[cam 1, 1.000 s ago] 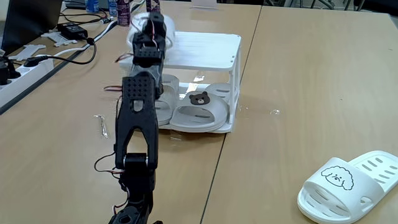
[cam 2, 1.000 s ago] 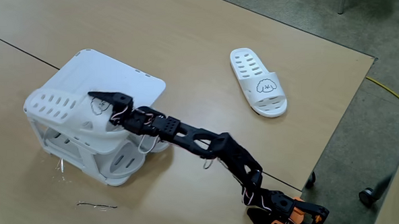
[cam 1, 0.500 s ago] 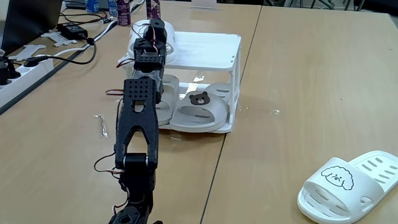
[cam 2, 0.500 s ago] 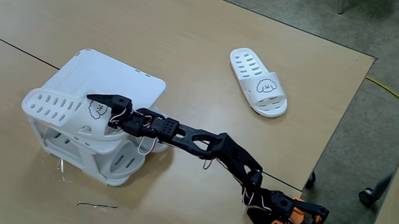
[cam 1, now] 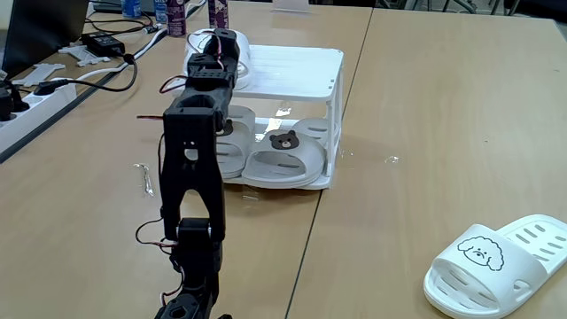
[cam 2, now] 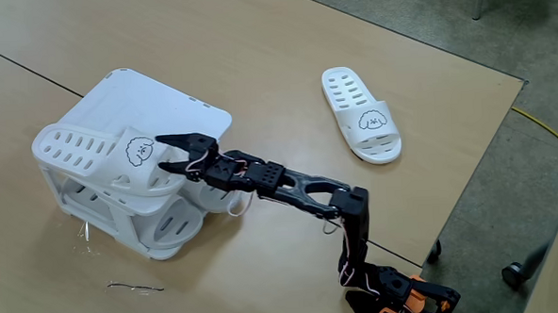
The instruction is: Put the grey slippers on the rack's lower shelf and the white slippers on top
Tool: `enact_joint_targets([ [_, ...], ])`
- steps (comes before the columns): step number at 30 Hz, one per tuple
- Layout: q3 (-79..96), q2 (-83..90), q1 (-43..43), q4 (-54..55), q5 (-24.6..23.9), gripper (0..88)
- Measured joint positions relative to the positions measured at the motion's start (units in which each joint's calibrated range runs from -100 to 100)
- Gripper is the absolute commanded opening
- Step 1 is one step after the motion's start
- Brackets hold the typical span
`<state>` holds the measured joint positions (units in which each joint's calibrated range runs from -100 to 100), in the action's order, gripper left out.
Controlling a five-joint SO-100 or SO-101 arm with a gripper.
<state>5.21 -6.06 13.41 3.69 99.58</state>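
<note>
One white dog-face rubber slide (cam 2: 104,153) sits on the white plastic two-tier rack's (cam 2: 163,100) top at centre-left, its twin (cam 2: 362,115) lies on the wooden table (cam 2: 283,43) upper right. Grey bear-face slides (cam 1: 282,158) are on the lower shelf. Black gripper (cam 2: 170,154) hangs open, holding nothing.

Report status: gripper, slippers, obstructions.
Gripper open, empty, beside the rack. One white dog-face slide on top; the other white slide on the table. Grey bear-face slides on lower shelf. Nothing obstructing.
</note>
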Motion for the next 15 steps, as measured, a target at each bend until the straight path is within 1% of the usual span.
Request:
enact_joint_targets([
  [3,7.3,7.5,0.0,0.0,0.0,27.7],
  [4,9.8,10.4,0.0,0.0,0.0,26.0],
  [5,13.0,14.0,0.0,0.0,0.0,21.7],
  [7,18.7,21.5,-0.4,0.0,0.0,10.4],
  [9,23.7,28.7,-2.3,0.0,0.0,0.3],
  [10,27.0,32.9,-4.3,0.0,0.0,1.3],
  [13,35.8,41.2,-7.9,1.5,0.0,0.7],
  [15,44.9,45.4,-8.5,8.9,0.0,0.7],
])
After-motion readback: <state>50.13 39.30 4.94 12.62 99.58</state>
